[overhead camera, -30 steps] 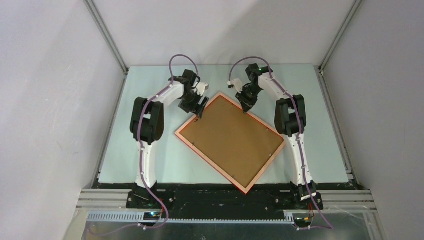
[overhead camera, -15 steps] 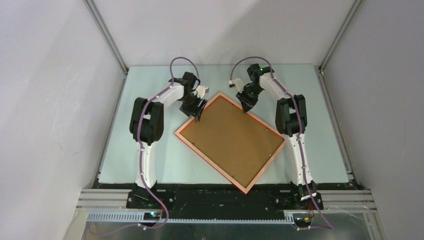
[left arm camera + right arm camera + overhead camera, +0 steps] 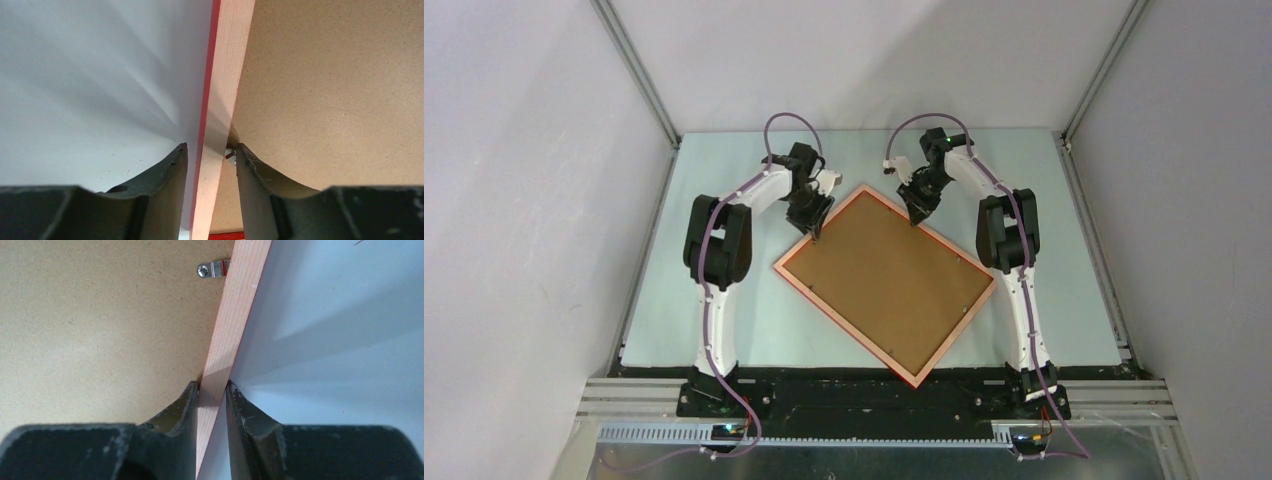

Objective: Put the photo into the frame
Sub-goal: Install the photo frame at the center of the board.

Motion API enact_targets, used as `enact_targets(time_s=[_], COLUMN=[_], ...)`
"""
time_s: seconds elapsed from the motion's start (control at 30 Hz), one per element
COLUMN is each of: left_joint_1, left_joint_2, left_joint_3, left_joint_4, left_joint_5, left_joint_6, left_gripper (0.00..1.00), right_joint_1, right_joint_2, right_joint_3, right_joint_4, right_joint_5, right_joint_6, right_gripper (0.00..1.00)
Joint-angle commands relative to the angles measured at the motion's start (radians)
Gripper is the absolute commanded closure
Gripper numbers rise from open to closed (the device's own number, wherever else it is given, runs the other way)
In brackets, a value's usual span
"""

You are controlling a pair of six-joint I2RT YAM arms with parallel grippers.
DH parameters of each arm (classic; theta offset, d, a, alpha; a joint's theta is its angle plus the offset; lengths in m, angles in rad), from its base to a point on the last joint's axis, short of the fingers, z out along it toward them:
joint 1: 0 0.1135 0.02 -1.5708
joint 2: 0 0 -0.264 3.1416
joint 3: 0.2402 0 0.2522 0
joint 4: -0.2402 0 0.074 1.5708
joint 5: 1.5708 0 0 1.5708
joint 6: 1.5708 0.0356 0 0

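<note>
The frame (image 3: 222,100) lies back-up, and its pale rail passes between the fingers of both grippers: the right gripper (image 3: 211,383) is pinched onto it, while the left gripper (image 3: 211,147) stands astride it, narrow, with a small gap at each finger. The brown backing board (image 3: 325,100) fills the frame just beside the inner fingers; the photo is not visible. I judge the frame light and stiff but thin, so the rail is the place to hold, evenly on both sides.

frame (image 3: 222,100) on table (image 3: 724,200), backing board (image 3: 884,275) in frame
</note>
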Motion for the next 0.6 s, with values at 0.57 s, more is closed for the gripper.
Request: enact_targets(time_s=[0.57], left_joint_1=[0.015], left_joint_2=[-0.048], left_joint_3=[-0.003], left_joint_4=[0.003], left_joint_5=[-0.074], left_joint_6=[0.017], left_gripper=[0.77], right_joint_1=[-0.010], right_joint_2=[-0.019], right_joint_3=[-0.036], right_joint_4=[0.033], right_joint_5=[0.009], right_joint_6=[-0.004], right_gripper=[1.00])
